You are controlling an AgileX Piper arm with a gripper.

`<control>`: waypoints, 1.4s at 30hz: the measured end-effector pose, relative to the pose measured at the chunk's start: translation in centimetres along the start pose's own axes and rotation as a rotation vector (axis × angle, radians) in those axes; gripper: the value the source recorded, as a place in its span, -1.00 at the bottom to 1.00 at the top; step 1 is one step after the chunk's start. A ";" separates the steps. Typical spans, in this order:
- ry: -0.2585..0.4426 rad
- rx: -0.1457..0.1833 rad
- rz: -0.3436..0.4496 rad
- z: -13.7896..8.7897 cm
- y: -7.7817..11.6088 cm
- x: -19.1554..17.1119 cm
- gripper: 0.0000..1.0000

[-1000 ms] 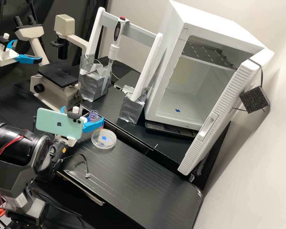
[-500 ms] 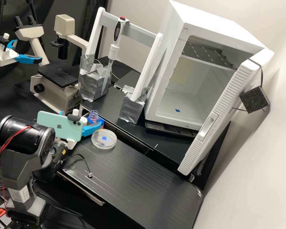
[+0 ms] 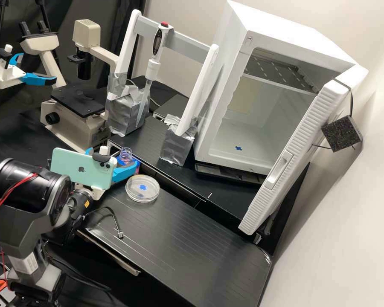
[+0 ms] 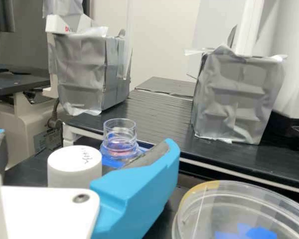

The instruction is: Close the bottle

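Observation:
The gripper [image 3: 111, 161] is at the bench's back-left part in the high view, partly behind the phone, its blue fingers closed. A clear bottle [image 3: 125, 153] with pink and blue at its body stands upright beside the nearer finger, its neck uncovered. In the wrist view the gripper [image 4: 79, 149] is shut, with one finger at the edge and the other in front of the bottle [image 4: 120, 135], hiding part of its body. A white round cap [image 4: 74, 167] with handwriting on top is between the fingers; its underside is hidden. I cannot tell whether it touches one.
A clear round dish [image 3: 142, 188] with a blue mark lies close to the nearer finger. Tape-wrapped blocks [image 3: 178, 143] stand on a raised black shelf behind. A microscope [image 3: 79, 106] is back left, and a white cabinet [image 3: 260, 123] with its door swung out is right.
My gripper has moved slightly down and to the right in the high view. The round dish has shifted slightly right and down, while the bottle has stayed in nearly the same place.

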 end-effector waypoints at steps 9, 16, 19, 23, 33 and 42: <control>0.020 0.002 -0.031 -0.4 -0.6 -0.4 -1.00; 0.012 0.006 -0.037 -0.3 -0.8 -0.6 -1.00; 0.008 0.007 -0.033 -0.2 -0.7 -0.6 -1.00; 0.012 0.009 -0.025 -0.3 -0.6 -0.7 -1.00; 0.014 0.010 -0.022 -0.3 -0.5 -0.9 -1.00; 0.007 0.010 -0.016 -0.2 -0.4 -0.9 -1.00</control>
